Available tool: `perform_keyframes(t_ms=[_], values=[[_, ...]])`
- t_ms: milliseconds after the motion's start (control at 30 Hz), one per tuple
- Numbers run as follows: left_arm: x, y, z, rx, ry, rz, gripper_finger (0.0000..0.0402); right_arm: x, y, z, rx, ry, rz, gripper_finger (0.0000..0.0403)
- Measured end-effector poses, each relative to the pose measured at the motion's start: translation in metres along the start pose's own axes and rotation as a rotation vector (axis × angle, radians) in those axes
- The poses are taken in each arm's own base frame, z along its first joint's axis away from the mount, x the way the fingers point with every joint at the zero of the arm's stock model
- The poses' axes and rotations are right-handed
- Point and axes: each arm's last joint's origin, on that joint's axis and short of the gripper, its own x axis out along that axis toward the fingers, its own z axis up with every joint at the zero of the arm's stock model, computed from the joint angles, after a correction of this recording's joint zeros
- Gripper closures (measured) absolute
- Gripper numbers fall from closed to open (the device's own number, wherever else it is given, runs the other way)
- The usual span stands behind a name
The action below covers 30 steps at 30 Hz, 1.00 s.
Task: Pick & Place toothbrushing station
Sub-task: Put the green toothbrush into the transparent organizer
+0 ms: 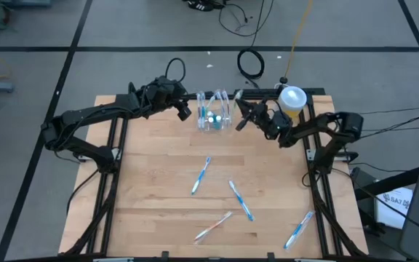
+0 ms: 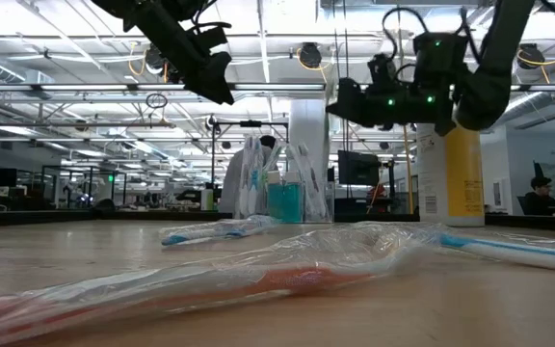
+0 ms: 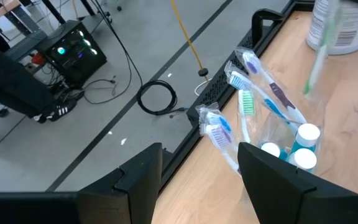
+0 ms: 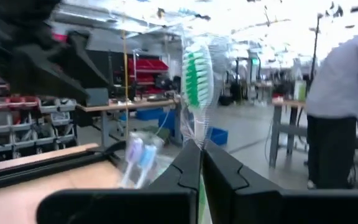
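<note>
While near station (image 1: pixel 215 113) (upright): yellow canister (image 1: pixel 292 102)

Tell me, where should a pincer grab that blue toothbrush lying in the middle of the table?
Probably mid-handle, coming straight down from above. The blue toothbrush lies flat on the table, apart from the others, long and thin, so closing the fingers across its narrow width looks easiest.

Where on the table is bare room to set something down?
Free: the left strip beside the loose toothbrushes, and the wood between them and the holder. Crowded: the far edge, where both pincers, left and right, flank the holder by the yellow canister.
</note>
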Motion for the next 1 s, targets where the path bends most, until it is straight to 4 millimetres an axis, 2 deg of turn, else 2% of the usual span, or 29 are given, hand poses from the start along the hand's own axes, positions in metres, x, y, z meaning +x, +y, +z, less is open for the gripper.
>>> perform_keyframes(t_ms=[333,833,1000], values=[[0.0,0.0,0.0,0.0,-0.001,-0.001,0.0183,0.006,-0.004,-0.024,-0.002,0.084,0.002,0.0402],[0.0,0.0,0.0,0.001,0.002,-0.01,0.0183,0.006,-0.007,-0.028,-0.014,0.123,-0.006,0.0401],[0.0,-0.003,-0.002,0.031,0.005,-0.112,0.0183,0.006,-0.007,-0.031,-0.031,0.153,-0.001,0.0368]])
